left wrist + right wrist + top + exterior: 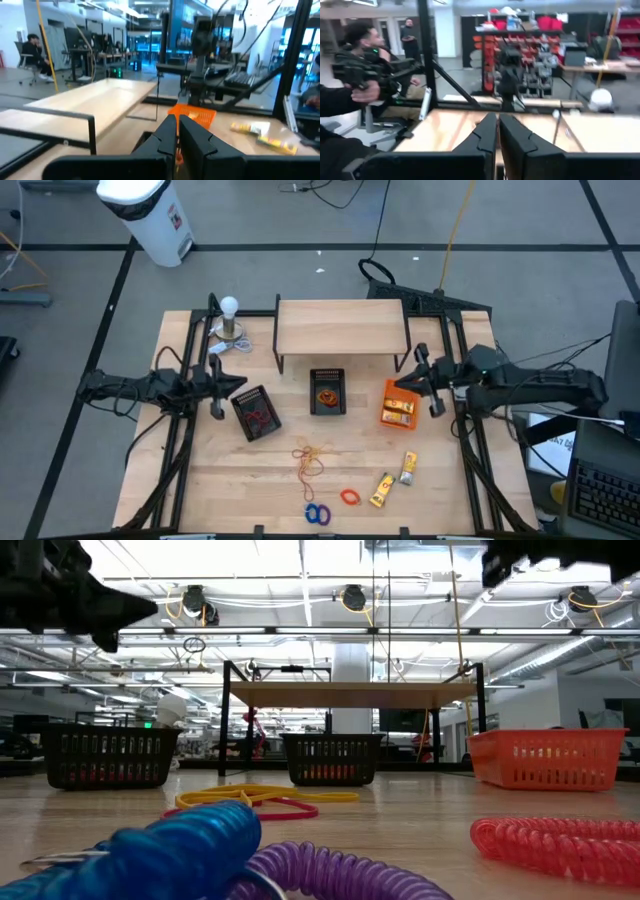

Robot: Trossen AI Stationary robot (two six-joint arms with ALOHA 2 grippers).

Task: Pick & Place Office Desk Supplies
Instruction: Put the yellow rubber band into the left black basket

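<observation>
The supplies lie loose on the near half of the table: tan and red rubber bands (312, 458), blue rings (317, 514), an orange ring (349, 497) and two yellow packets (383, 490) (408, 468). In the low view the blue and purple rings (200, 850) lie closest. My left gripper (236, 387) hangs shut above the table beside the left black mesh bin (257, 412). My right gripper (404, 383) hangs shut over the far rim of the orange bin (398, 406), which has yellow packets in it. In both wrist views the fingers (177, 137) (497, 132) stand together with nothing between them.
A second black mesh bin (327, 392) holding red and orange items stands in the middle, in front of a wooden shelf (340, 327). A white bulb-shaped object (230, 320) stands at the far left. People show in the room behind. Bare wood lies between the bins and the loose items.
</observation>
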